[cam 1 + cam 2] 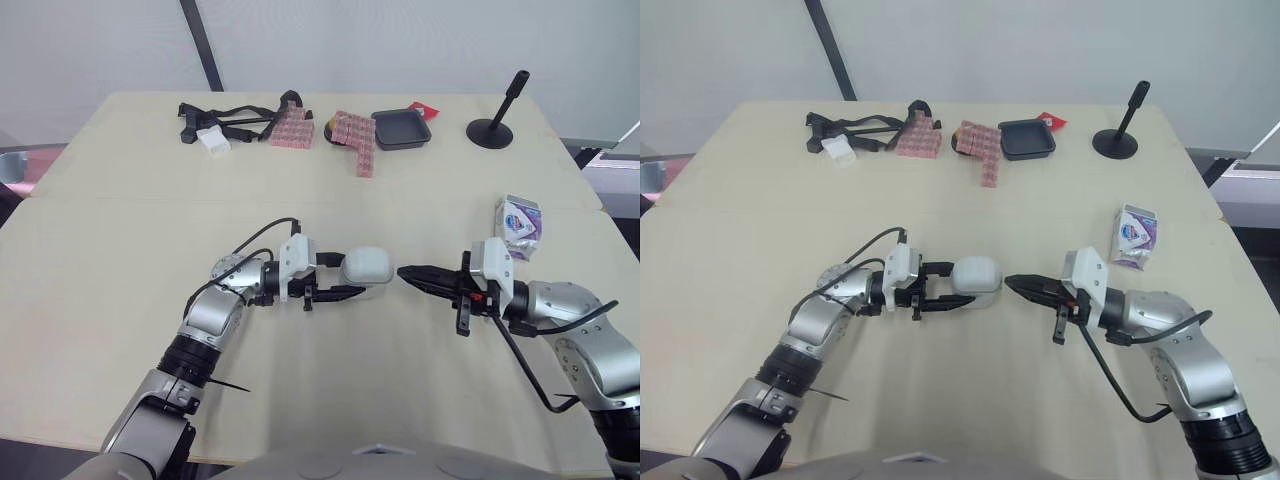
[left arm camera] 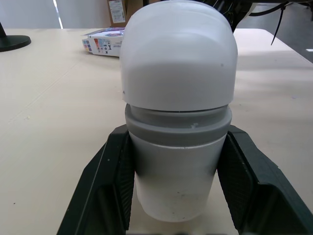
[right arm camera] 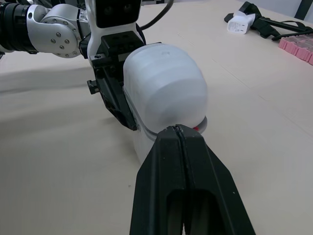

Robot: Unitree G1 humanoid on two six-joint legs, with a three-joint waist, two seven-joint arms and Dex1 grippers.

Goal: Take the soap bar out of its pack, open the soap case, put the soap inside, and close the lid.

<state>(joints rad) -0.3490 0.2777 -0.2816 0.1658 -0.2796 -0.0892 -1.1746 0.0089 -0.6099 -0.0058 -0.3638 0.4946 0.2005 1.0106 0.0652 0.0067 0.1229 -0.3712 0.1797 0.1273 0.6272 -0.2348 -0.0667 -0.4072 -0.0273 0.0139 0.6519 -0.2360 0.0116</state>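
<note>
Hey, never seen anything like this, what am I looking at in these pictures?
It is a two-armed humanoid robot at a pale table. Two pictures come from cameras in its head, looking down; the other two from a camera on each wrist. Its left hand grips a white soap case. Its right hand, closed, points at the case. The soap pack lies on the robot's right. At the far edge sit a black tray, pink blocks and a black stand.

Mostly white, black and beige, with some pink
Case (image 1: 365, 266) white with a grey band; pack (image 1: 519, 220) white, printed purple and blue; table (image 1: 120, 230) pale beige; left gripper (image 1: 352, 278) and right gripper (image 1: 406, 272) black; blocks (image 1: 293, 130) pink; tray (image 1: 402, 127), stand (image 1: 492, 130) and straps (image 1: 240, 118) black.
</note>
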